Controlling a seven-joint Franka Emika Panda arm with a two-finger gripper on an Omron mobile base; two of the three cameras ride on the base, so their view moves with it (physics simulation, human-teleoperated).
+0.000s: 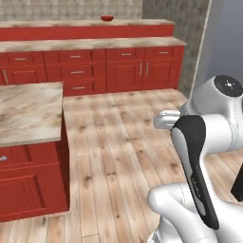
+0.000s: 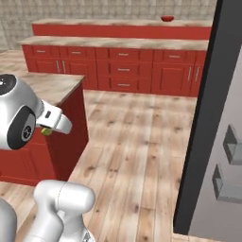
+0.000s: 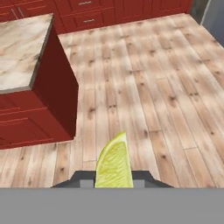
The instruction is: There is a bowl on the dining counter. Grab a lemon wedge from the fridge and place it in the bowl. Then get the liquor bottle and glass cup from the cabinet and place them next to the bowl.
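My gripper [image 3: 114, 178] is shut on the lemon wedge [image 3: 114, 162], a yellow-green slice standing up between the finger tips. It hangs over the wooden floor beside a red island unit. From the right base view the lemon wedge [image 2: 46, 132] peeks out under the hand [image 2: 56, 120]. Far across the room, the red bowl [image 1: 107, 18] sits on the dining counter [image 1: 57, 23]; the bowl [image 2: 167, 18] and the dining counter [image 2: 108, 22] also appear in the right base view. The fridge [image 2: 227, 151] stands at the right with its dark door edge [image 2: 208, 108] open. The liquor bottle, glass cup and cabinet are out of view.
A red island with marbled top [image 1: 28, 111] stands close on the left, its corner [image 3: 52, 26] near the hand. A lower counter with red drawers [image 1: 95, 71] runs in front of the dining counter. Wooden floor [image 1: 123, 137] lies open between them.
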